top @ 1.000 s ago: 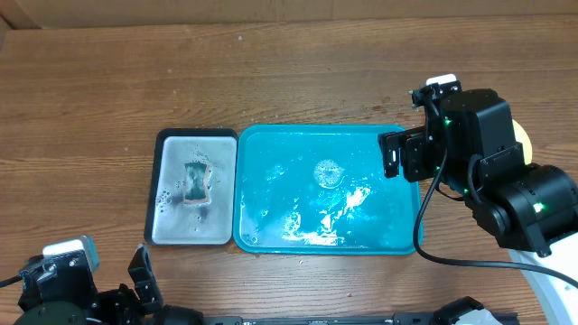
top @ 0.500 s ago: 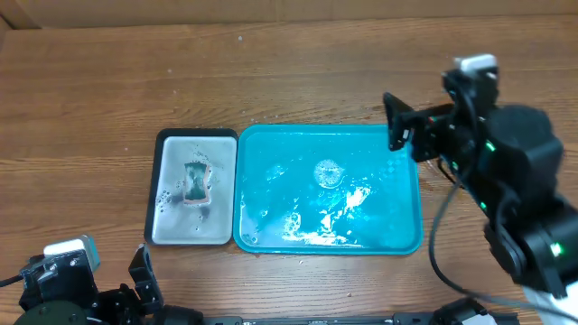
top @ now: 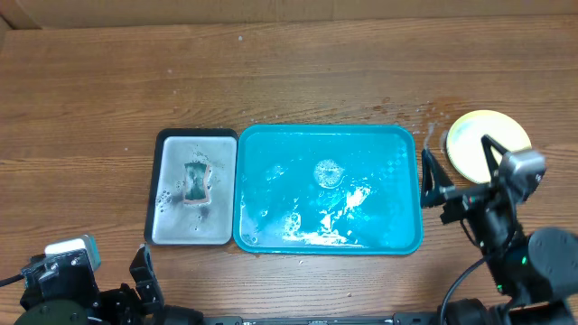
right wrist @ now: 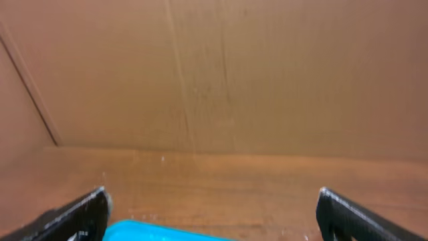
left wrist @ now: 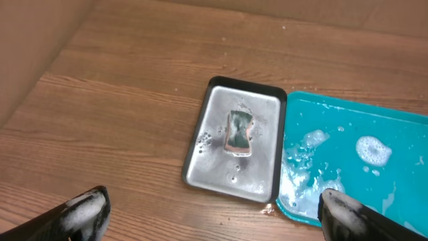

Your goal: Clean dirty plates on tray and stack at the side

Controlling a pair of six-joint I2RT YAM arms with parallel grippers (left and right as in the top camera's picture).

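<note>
The teal tray [top: 397, 144] lies mid-table, wet and sudsy, with no plate in it. A yellow-green rimmed plate [top: 479, 140] with a whitish centre lies on the table just right of the tray's far right corner. I cannot tell whether others lie under it, and no light blue plate shows. My right gripper [top: 432, 181] is open and empty at the tray's right edge, near the plate. In the right wrist view the gripper [right wrist: 214, 221] looks over the tray's edge [right wrist: 160, 233]. My left gripper [left wrist: 214, 221] is open and empty, with sudsy fingers [left wrist: 83, 213], high at the front left.
A black-rimmed grey tray [top: 172, 230] with a sponge [top: 196, 183] on it lies against the teal tray's left side. Both also show in the left wrist view, the grey tray [left wrist: 214, 174] and the sponge [left wrist: 239, 130]. A cardboard wall [right wrist: 214, 73] stands behind the table.
My right arm has drawn back from over the tray's far right corner toward the front right, which uncovers the yellow-green plate. The left arm has not moved.
</note>
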